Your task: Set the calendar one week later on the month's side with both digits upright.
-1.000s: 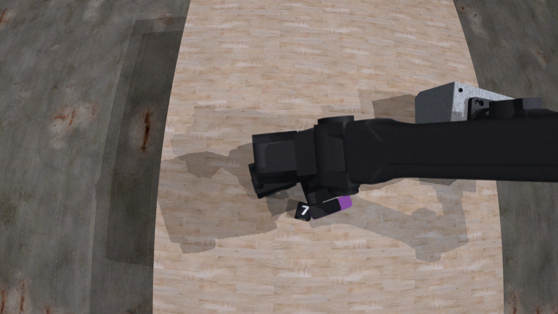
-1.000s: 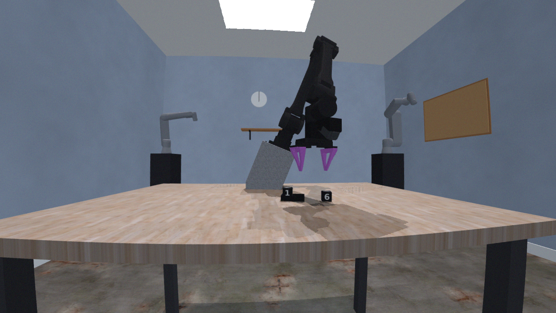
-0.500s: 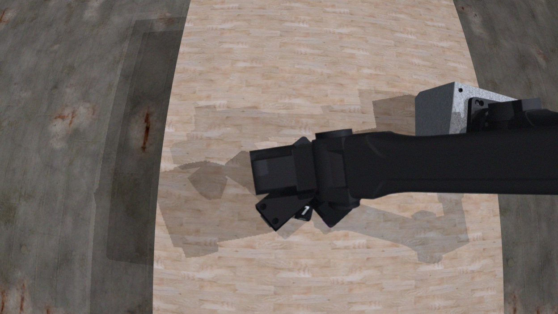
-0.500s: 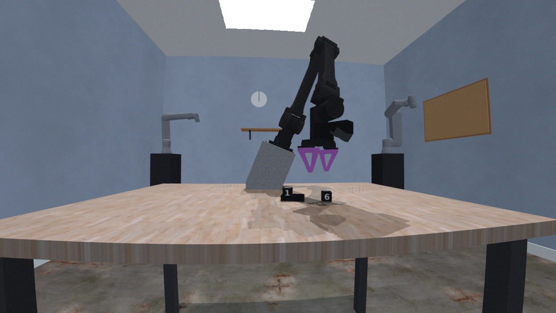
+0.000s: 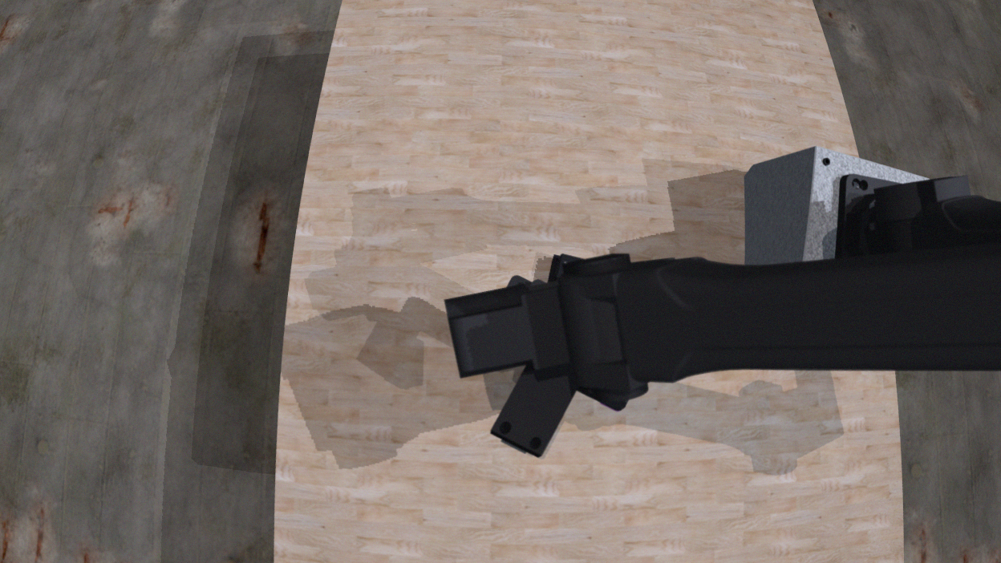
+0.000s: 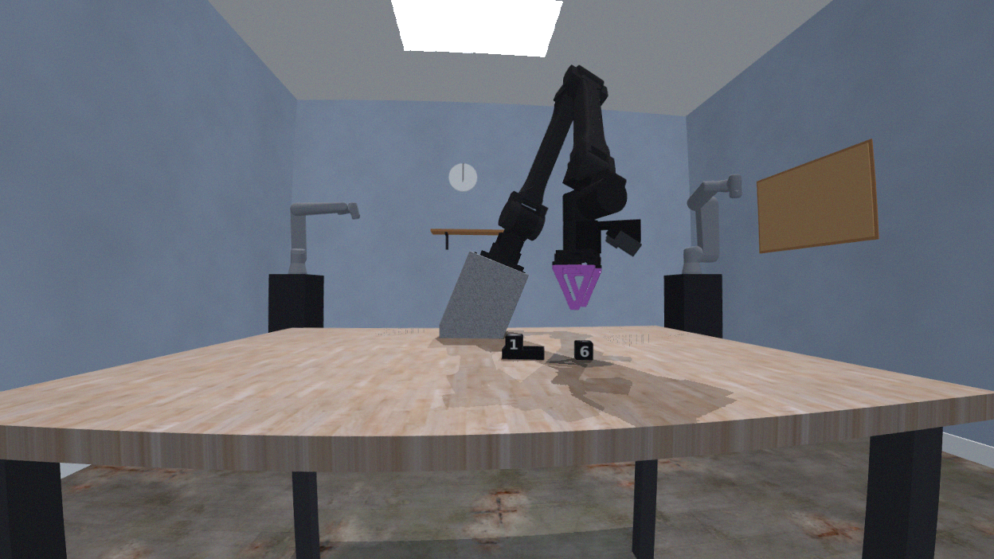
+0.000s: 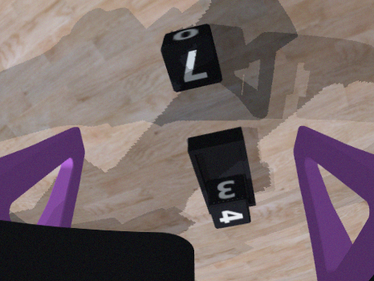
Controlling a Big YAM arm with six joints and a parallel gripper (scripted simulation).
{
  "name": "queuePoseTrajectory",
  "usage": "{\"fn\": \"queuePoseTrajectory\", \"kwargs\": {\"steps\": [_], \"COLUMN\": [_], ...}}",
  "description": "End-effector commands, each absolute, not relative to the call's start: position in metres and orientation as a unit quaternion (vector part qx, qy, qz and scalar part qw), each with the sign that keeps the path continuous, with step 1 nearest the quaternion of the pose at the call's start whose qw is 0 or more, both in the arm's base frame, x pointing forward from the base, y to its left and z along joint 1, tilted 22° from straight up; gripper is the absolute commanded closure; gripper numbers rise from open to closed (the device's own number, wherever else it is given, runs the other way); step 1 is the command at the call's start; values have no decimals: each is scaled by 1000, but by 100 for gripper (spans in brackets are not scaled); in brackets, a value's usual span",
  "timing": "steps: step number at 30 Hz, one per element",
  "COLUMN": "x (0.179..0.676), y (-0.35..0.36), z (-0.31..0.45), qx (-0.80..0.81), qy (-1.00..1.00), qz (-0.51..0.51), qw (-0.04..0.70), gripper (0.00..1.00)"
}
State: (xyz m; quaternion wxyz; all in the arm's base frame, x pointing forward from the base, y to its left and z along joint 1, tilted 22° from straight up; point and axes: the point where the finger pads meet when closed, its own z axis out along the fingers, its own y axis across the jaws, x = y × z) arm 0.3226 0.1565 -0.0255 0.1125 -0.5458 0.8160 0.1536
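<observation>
A black tray [image 7: 220, 167] lies on the wooden table. One black cube [image 7: 229, 201] stands in its near end and shows a 3 and a 4 on two faces. In the exterior view the tray [image 6: 522, 350] holds this cube [image 6: 513, 342] at its left end with a 1 facing the camera. A loose black cube [image 7: 191, 57] lies on the table beyond the tray with a 7 on top. In the exterior view it [image 6: 583, 350] shows a 6. My gripper [image 6: 575, 286] hangs well above the loose cube, with its purple fingers wide open and empty. In the top view my arm [image 5: 630, 329] hides the tray and both cubes.
A grey block [image 6: 483, 295] at my arm's base leans at the back of the table, well behind the tray; it also shows in the top view [image 5: 791, 206]. The table's edges lie far from the tray and the cubes.
</observation>
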Motion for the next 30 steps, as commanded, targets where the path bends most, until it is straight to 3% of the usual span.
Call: {"fn": "queuePoseTrajectory", "kwargs": {"steps": [1,13,14,30], "x": [346,349,349,349], "y": [169,168,168,168], "z": [-10,-8,-8,-8], "qx": [-607,-647,-647,-647], "qy": [768,735,735,735], "qz": [137,127,127,127], "qw": [151,161,161,161], "gripper": [0,0,55,55]}}
